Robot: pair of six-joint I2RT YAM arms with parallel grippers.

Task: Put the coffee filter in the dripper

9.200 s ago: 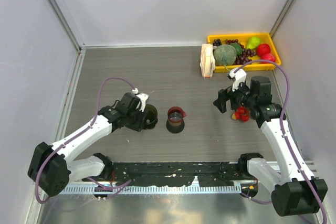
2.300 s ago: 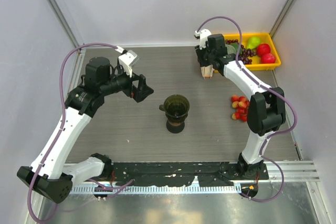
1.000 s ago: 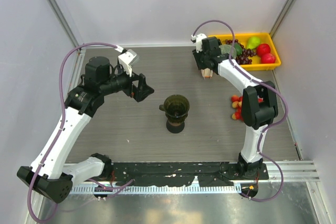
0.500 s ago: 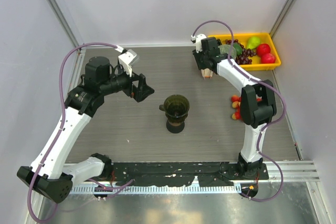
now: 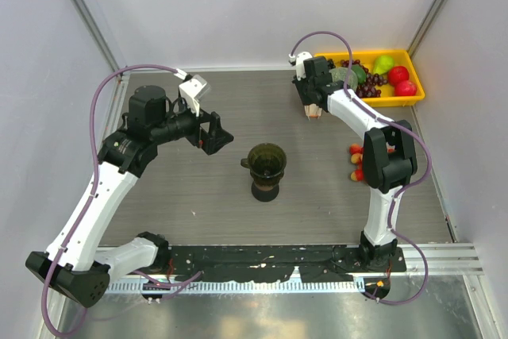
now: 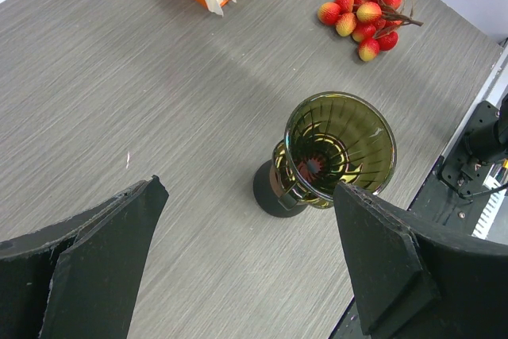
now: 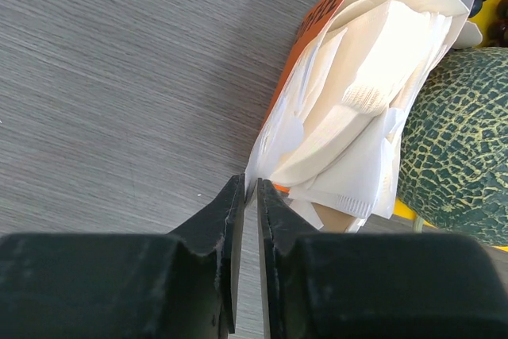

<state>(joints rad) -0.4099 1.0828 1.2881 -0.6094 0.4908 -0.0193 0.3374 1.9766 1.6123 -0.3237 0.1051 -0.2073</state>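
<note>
Over the bench (image 5: 262,109), holds left jaws spread and empty near the dripper (image 6: 340,147); at the upright pack (image 7: 357,93) far right, pinches in the right jaws the free edge of the outermost coffee filter (image 7: 270,152), probably feather-light, limp, easily torn, best gripped there.

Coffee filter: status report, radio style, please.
Left gripper open, apart from empty dark olive translucent dripper. Right gripper pinching thin white paper coffee filter at orange-edged pack. Path clear.

I see a yellow tray (image 5: 394,102) of fruit in the far corner, with a green melon (image 7: 454,166) in it. Red berries (image 6: 363,15) lie on the table (image 5: 238,109).
</note>
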